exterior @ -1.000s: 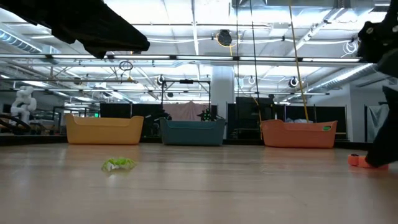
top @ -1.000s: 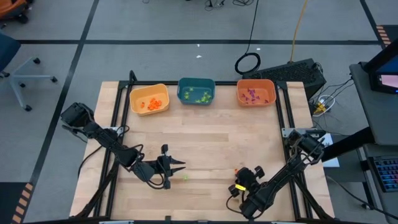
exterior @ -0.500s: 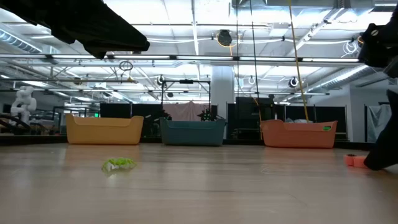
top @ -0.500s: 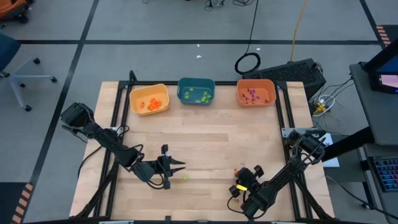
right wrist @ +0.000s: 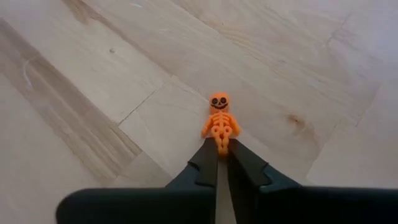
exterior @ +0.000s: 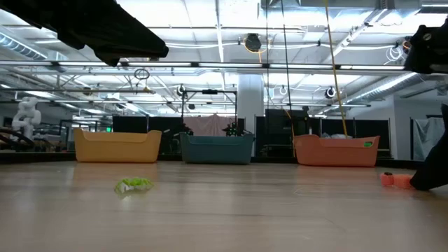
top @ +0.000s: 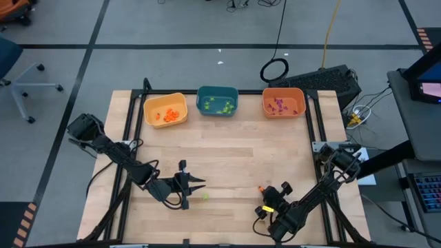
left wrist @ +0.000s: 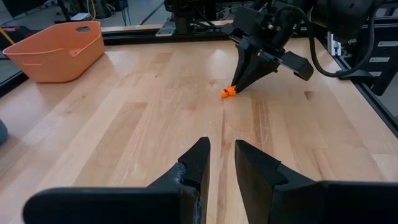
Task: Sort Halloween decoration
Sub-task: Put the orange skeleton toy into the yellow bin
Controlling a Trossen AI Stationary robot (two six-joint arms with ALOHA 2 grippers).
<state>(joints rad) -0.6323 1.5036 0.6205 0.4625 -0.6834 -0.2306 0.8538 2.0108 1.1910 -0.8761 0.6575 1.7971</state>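
Currently, the left gripper [top: 198, 182] hangs well above the near-left part of the wooden table [top: 227, 148], its fingers [left wrist: 196, 163] set a little apart with nothing between them. Below its tips lies a small light-green trinket [top: 205, 196]; in the low view this piece [exterior: 133, 185] rests flat on the boards, its shape too crumpled to identify.

Along the far edge stand three bins. The yellow bin [top: 165, 109] holds a cluster of orange trinkets [top: 169, 115], the teal bin [top: 218, 100] holds light-green trinkets [top: 222, 106], and the orange bin [top: 283, 102] holds purple trinkets [top: 278, 105]. Individual pieces in the bins are too small to make out from above, and the low view shows only the bin walls.

At the near-right, the right gripper [top: 262, 191] is lowered to the table surface. Its fingers [right wrist: 205, 163] are clamped together on the legs of an orange skeleton figure [right wrist: 219, 120], which lies on the wood with its head pointing away from the gripper. In the low view the figure [exterior: 395, 180] sits at the frame's right edge, and the right arm is largely cut off there.
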